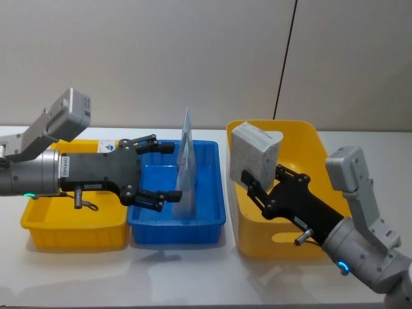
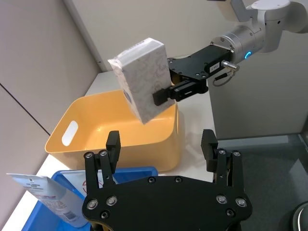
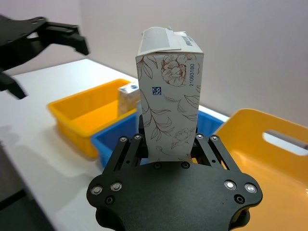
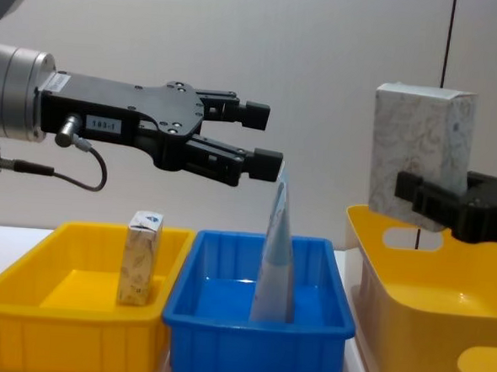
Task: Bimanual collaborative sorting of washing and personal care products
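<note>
My right gripper point(image 1: 256, 183) is shut on the large pale marbled box point(image 1: 256, 151), holding it tilted above the right-hand yellow bin point(image 1: 302, 138). The box point(image 3: 168, 101) stands between that gripper's fingers point(image 3: 140, 126) in the right wrist view, and the chest view has it point(image 4: 419, 150) above the bin's rim. A pale-blue tapering tube point(image 1: 187, 161) stands upright in the blue bin point(image 1: 212, 222). My left gripper point(image 1: 159, 174) hangs open just left of the tube's top, with nothing between its fingers. A small speckled carton point(image 4: 140, 259) stands in the left yellow bin point(image 4: 22, 294).
The three bins stand side by side on a white table point(image 1: 193, 270), with a plain wall close behind. A dark seam point(image 1: 286, 58) runs down the wall behind the right bin. Bare table lies in front of the bins.
</note>
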